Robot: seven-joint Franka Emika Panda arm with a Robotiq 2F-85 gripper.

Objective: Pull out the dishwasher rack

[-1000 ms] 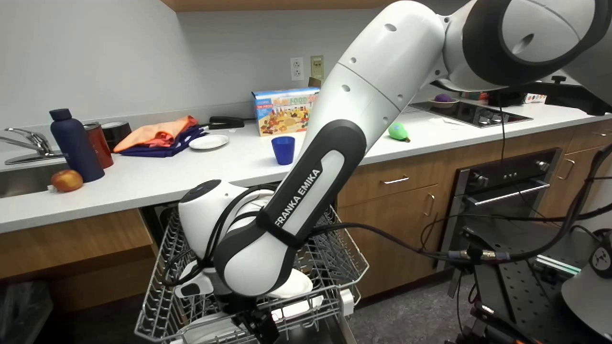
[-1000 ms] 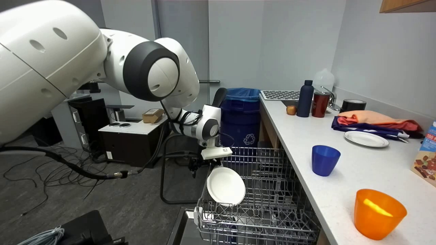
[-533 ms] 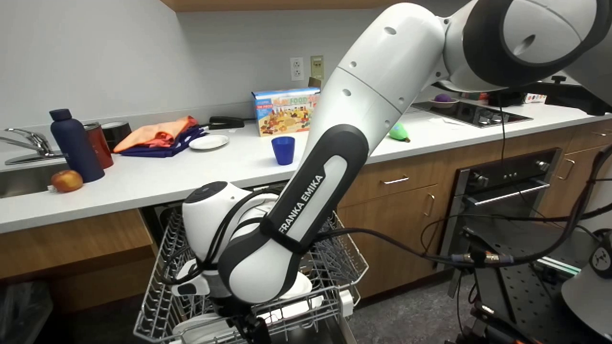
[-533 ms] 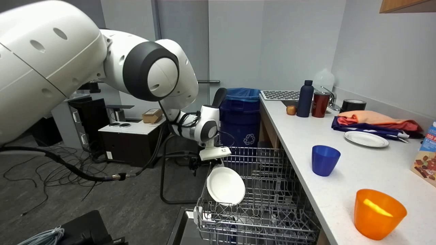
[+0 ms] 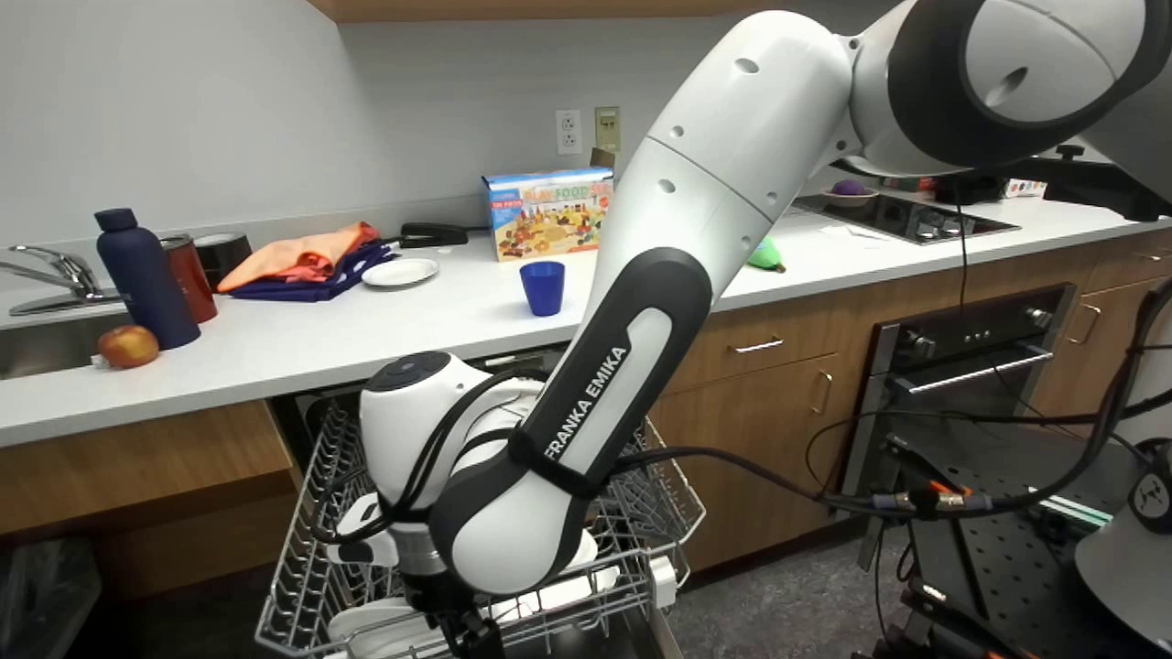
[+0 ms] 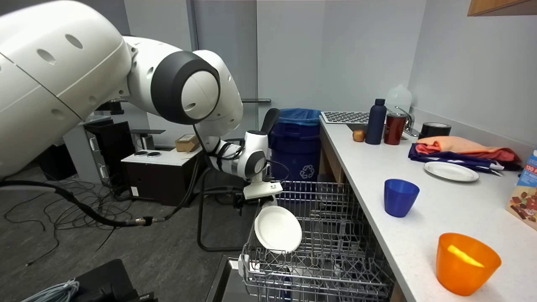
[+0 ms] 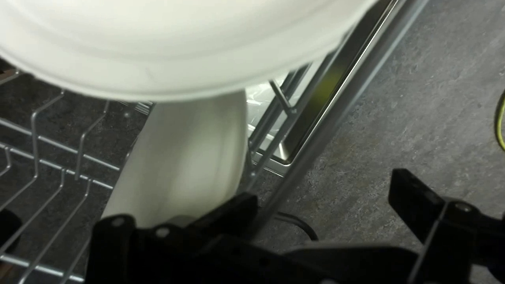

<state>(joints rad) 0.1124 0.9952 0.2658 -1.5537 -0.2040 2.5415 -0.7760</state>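
Note:
The dishwasher rack [image 5: 298, 558] is a grey wire basket that stands out from under the counter; it also shows in an exterior view [image 6: 323, 274]. A white plate [image 6: 277, 229] leans in it, and a white plate [image 7: 158, 51] fills the top of the wrist view. Another white dish [image 7: 185, 157] sits below it. My gripper [image 7: 323, 193] is open, with one finger on each side of the rack's rim rod [image 7: 353, 90]. The rod runs close beside the inner finger; contact cannot be told. The gripper is at the rack's front edge in both exterior views [image 5: 469, 636] [image 6: 251, 202].
The lowered dishwasher door [image 6: 237, 285] lies under the rack. The counter [image 6: 356, 167] edge runs beside it, with a blue cup [image 6: 400, 198] and an orange cup [image 6: 467, 264] on top. A black arm cable [image 5: 714, 458] hangs across the front.
The hand has tilted and shifted slightly, away from the counter side, and the forearm is a little lower. The rack and plates look almost unmoved.

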